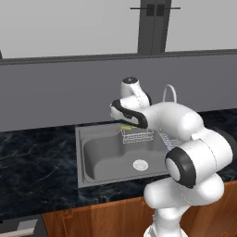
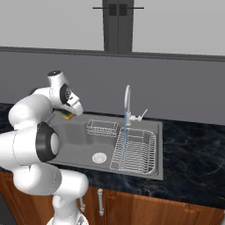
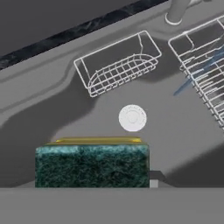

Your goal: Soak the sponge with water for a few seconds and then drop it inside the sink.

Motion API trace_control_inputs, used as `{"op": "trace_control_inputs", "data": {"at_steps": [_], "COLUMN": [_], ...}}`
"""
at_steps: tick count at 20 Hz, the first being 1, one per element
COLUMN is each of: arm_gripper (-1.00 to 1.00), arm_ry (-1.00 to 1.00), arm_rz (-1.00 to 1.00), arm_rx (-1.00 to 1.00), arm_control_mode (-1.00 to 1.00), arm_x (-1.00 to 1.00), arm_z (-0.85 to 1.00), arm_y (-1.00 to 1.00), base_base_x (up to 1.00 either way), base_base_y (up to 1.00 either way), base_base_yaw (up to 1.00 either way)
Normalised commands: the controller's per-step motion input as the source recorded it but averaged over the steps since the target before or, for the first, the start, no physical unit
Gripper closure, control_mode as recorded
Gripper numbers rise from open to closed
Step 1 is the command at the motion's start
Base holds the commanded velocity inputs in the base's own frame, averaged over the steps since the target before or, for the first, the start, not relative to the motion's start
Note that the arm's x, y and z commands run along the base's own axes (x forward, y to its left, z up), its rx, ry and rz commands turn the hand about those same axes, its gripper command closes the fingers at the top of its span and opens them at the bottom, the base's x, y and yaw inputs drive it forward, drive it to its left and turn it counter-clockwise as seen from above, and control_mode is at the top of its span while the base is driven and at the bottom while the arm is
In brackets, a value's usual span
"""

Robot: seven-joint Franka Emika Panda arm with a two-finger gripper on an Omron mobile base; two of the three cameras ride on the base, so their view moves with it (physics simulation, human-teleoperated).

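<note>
Hand: the gripper squeezes the sponge, green fuzzy side showing.
Below the hand: grey metal sink, round white drain.
Past the drain: small wire basket.
Off to the side: wire dish rack, thin blue water falling onto it.

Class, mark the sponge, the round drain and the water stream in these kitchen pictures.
sponge (image 3: 92,166), hand view: middle of its dark green scrub face.
drain (image 3: 132,117), hand view: centre of the pale round disc.
water stream (image 2: 125,136), right base view: midway down the thin blue stream.
</note>
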Motion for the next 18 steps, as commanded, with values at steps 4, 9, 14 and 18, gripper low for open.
{"op": "trace_control_inputs", "data": {"at_steps": [4,9,14,18], "arm_gripper": [1.0,1.0,1.0,1.0], "arm_ry": [0.29,0.25,0.02,-0.03], "arm_rz": [0.28,0.23,0.11,0.13], "arm_rx": [0.11,0.02,0.0,0.0], "arm_control_mode": [-1.0,-1.0,-1.0,-1.0], "arm_x": [-0.07,-0.04,0.0,0.0], "arm_z": [0.16,0.0,-0.21,-0.54], "arm_y": [0.15,0.16,0.22,0.34], "base_base_x": [0.0,0.0,0.0,0.0], "base_base_y": [0.0,0.0,0.0,0.0], "base_base_yaw": [0.0,0.0,0.0,0.0]}}
